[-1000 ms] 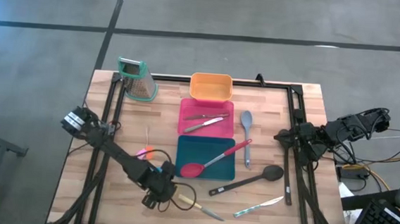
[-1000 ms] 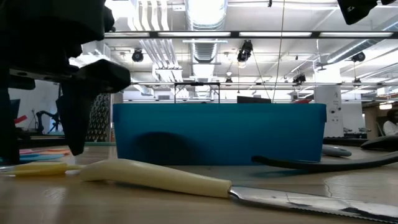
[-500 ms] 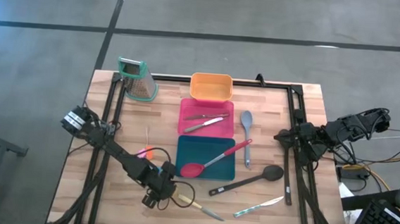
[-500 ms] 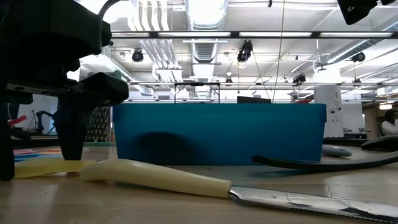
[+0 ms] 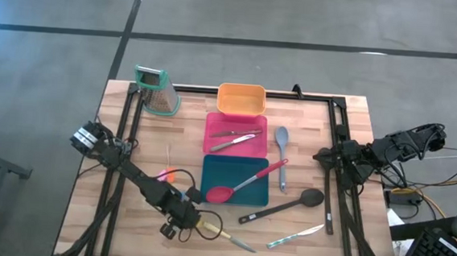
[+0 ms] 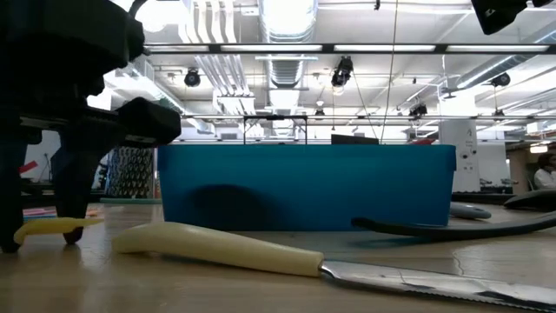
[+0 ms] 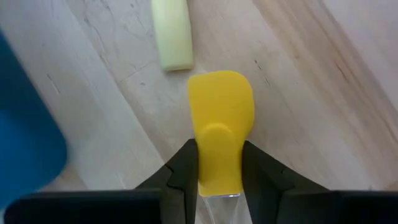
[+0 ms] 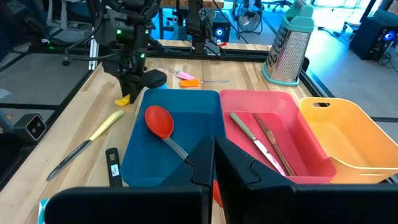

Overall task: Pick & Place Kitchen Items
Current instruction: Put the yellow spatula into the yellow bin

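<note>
Beside the teal tray (image 5: 242, 171), the spatula (image 7: 219, 134) was yellow, the knife handle (image 6: 217, 247) cream, the spoon (image 5: 242, 182) red.

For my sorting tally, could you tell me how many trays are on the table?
3, in a line: the orange tray farthest back, the pink tray in the middle, the teal tray nearest the front.

High: looked down at a slant over the whole bench (image 5: 85, 215).
Low: sat at bench level, close in front of the teal tray (image 6: 304, 187).
Wrists: both saw that tray.
</note>
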Controlling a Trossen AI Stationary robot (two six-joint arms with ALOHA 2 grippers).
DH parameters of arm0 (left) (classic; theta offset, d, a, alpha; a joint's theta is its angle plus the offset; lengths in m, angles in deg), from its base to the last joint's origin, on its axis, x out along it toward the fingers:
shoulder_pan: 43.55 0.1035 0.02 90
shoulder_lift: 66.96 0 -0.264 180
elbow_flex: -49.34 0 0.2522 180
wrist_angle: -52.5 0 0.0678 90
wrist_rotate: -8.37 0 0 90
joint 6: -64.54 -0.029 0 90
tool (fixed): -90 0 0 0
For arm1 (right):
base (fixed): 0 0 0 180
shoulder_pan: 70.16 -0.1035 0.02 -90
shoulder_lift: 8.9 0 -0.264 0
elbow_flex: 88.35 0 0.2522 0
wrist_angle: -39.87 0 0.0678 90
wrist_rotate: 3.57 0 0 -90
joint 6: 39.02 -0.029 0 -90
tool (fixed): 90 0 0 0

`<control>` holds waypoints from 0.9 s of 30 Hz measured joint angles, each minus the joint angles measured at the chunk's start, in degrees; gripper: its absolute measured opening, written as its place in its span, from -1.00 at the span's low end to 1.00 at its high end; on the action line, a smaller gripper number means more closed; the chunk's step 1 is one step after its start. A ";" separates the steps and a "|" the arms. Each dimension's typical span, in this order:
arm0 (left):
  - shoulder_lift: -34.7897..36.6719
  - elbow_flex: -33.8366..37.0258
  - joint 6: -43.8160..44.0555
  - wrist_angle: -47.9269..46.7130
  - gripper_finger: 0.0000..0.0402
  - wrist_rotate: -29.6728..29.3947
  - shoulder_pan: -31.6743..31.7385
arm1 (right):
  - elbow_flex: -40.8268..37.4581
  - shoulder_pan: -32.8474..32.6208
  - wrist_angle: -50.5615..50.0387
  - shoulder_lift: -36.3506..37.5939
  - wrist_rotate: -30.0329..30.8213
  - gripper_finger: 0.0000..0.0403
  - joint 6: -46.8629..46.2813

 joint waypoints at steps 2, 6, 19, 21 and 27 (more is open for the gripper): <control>0.12 -0.66 0.16 -0.48 -0.53 0.63 0.02 | 0.00 -0.02 0.00 -0.01 0.00 -0.96 0.00; 1.34 -3.90 1.26 -3.49 -0.53 1.74 0.02 | 0.00 0.00 0.02 0.00 0.01 -0.96 0.00; 6.65 -24.36 -5.24 -23.32 -0.53 -4.56 -0.10 | 0.00 0.00 0.00 0.00 0.00 -0.96 0.00; 7.55 -27.69 -9.04 -25.07 -0.53 -10.65 0.15 | 0.00 0.00 0.01 0.00 0.02 -0.96 0.00; 8.88 -33.39 -22.65 -22.30 -0.53 -25.73 2.87 | 0.00 0.00 0.00 -0.02 0.02 -0.96 0.00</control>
